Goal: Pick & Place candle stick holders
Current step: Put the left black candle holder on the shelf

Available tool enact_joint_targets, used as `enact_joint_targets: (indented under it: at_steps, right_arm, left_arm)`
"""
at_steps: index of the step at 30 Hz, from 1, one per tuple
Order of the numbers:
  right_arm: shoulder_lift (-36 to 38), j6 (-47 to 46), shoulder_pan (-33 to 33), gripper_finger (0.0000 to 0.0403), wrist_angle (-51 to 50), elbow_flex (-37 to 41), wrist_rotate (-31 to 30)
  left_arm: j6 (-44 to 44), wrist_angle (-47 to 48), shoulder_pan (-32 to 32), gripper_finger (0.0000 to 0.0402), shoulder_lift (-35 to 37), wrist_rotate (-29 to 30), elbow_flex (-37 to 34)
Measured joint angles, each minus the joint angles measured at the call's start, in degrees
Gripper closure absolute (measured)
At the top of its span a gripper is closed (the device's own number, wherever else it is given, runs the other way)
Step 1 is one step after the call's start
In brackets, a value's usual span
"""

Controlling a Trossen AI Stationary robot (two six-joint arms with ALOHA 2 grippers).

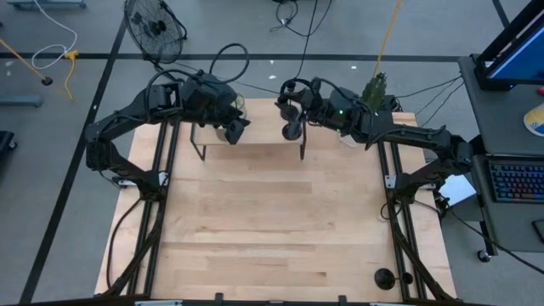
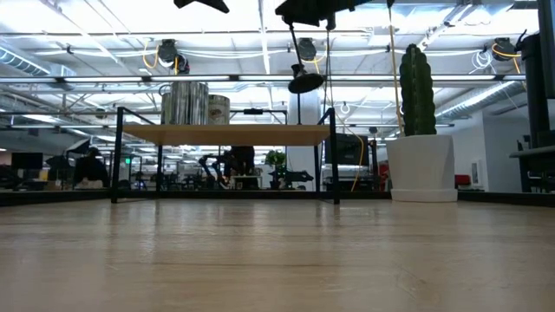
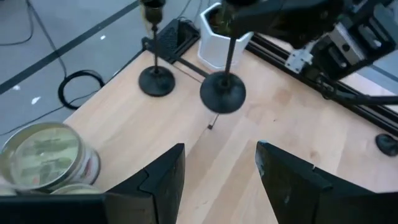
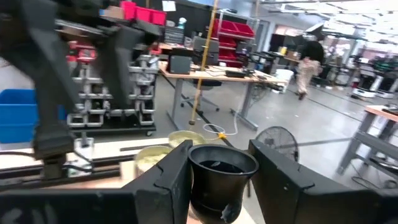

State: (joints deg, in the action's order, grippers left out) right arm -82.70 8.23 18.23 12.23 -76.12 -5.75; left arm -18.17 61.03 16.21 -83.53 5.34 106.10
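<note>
we carry one candle stick holder [image 3: 222, 87] upright over the shelf [image 2: 227, 134]

our right gripper [image 4: 221, 180] is clamped on its cup so the round base hangs straight below, stem vertical, clear of the wood. farther off, our left gripper [image 3: 219, 177], fingers apart and empty, waits by the tins [image 3: 45, 157]; beyond it a second holder [image 3: 155, 79] stands upright.

The right gripper [image 4: 222, 177] clamps its two dark fingers [image 4: 166, 180] around the small black cup top of a candlestick [image 4: 222, 177]. Two round metal tins [image 4: 163, 154] sit just beyond. A person [image 4: 307, 59] walks far off.
</note>
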Motion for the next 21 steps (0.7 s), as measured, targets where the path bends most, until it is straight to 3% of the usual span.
enact_joint_targets:
  at_steps: [12, 21]
  right_arm:
    - [0.0, -4.78, 5.0, 0.0269, 0.13, 0.0, 7.39]
    - [-1.45, -4.7, 3.41, 0.0269, 6.93, -0.01, 10.67]
  left_arm:
    - [-1.16, 0.55, 0.17, 0.0197, 0.0, 1.18, -0.26]
    - [0.06, 0.45, 0.33, 0.0197, -0.02, 0.65, -0.26]
